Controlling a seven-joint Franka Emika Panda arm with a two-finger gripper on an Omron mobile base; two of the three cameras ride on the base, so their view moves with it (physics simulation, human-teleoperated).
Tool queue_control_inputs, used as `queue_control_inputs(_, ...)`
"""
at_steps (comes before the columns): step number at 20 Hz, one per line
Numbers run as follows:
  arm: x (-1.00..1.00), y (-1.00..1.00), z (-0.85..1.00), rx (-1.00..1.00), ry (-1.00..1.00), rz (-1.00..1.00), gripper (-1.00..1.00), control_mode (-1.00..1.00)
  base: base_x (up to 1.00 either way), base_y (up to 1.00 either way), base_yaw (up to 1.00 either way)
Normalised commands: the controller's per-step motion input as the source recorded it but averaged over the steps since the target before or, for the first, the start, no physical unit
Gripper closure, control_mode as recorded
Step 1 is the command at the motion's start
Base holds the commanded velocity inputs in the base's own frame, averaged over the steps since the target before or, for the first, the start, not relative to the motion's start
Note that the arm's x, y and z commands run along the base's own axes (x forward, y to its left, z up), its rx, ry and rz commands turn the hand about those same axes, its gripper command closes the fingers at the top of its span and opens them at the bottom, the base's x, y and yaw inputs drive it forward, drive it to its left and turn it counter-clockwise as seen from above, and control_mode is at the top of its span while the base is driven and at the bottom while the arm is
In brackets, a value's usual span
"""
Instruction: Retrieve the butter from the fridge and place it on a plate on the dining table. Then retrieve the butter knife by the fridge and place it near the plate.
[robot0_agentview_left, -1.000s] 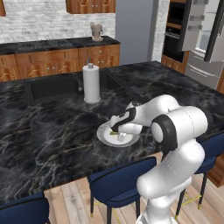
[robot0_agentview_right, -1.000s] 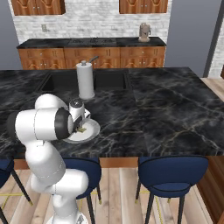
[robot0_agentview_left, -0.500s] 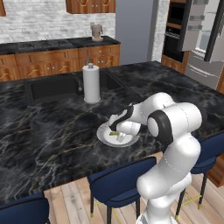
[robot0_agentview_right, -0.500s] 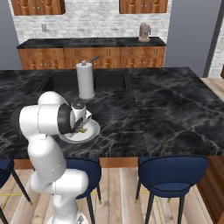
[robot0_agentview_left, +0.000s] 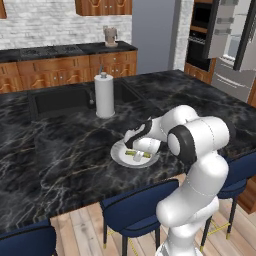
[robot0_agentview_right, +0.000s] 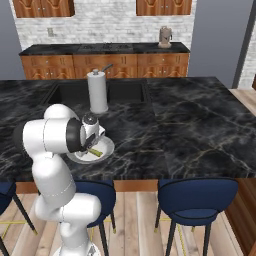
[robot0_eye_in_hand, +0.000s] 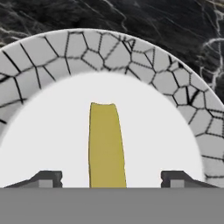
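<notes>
Left base view: one dining table (robot0_agentview_left: 60, 150) with a black veined top; one plate (robot0_agentview_left: 119, 155) near its front edge, right of the middle. One butter (robot0_agentview_left: 137, 154) stick lying flat on the plate, partly under the gripper (robot0_agentview_left: 134, 145), which hangs low over it. Fingers too small here to tell whether apart or together. One paper towel roll (robot0_agentview_left: 104, 95) upright behind the plate, beside one sunken sink (robot0_agentview_left: 60, 97). Beyond the table, one wall counter (robot0_agentview_left: 65, 62) carrying one brown jug (robot0_agentview_left: 110, 36). At the far right, one fridge (robot0_agentview_left: 235, 45) with a door swung open, and one black oven (robot0_agentview_left: 200, 35) just left of it. Three blue stools along the table's front edge, the middle one (robot0_agentview_left: 135, 210) beside the robot's body.

Right base view: same table (robot0_agentview_right: 190, 135) seen from the other side; plate (robot0_agentview_right: 106, 148) near the front edge, left of the middle, half hidden by the arm. Butter (robot0_agentview_right: 96, 152) showing as a short olive bar on it, just under the gripper (robot0_agentview_right: 92, 145). Paper towel roll (robot0_agentview_right: 97, 92) behind, well apart from the plate. More of the table's bare right half here.

Hand view: plate rim (robot0_eye_in_hand: 105, 48) cracked in a grey mosaic pattern, white centre. Butter (robot0_eye_in_hand: 106, 144) lying on the white centre, running up from the bottom. Gripper (robot0_eye_in_hand: 111, 177) straddling it, fingers (robot0_eye_in_hand: 46, 178) set wide apart, each clear of the stick, neither touching it. Released, resting on the plate.
</notes>
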Motion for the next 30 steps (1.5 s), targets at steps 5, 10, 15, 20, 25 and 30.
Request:
queue_control_inputs(5, 0.00, 0.03, 0.28, -0.09, 0.08, 0.00, -1.00, -1.00, 0.00, 0.00, 0.00)
queue_control_inputs(10, -0.27, 0.00, 0.99, -0.15, 0.08, 0.00, -1.00, -1.00, 0.00, 0.00, 0.00)
queue_control_inputs(15, -0.23, -0.04, 1.00, -0.01, 0.26, -0.06, -1.00, -1.00, 0.00, 0.00, 0.00)
queue_control_inputs(20, -0.03, -0.32, 1.00, 0.06, 0.45, -0.30, -1.00, -1.00, 0.00, 0.00, 0.00)
queue_control_inputs(25, -0.17, -0.28, 0.97, -0.01, 0.32, -0.46, -1.00, -1.00, 0.00, 0.00, 0.00)
queue_control_inputs(30, -0.44, -0.18, 0.74, -0.08, 0.22, -0.43, -1.00, -1.00, 0.00, 0.00, 0.00)
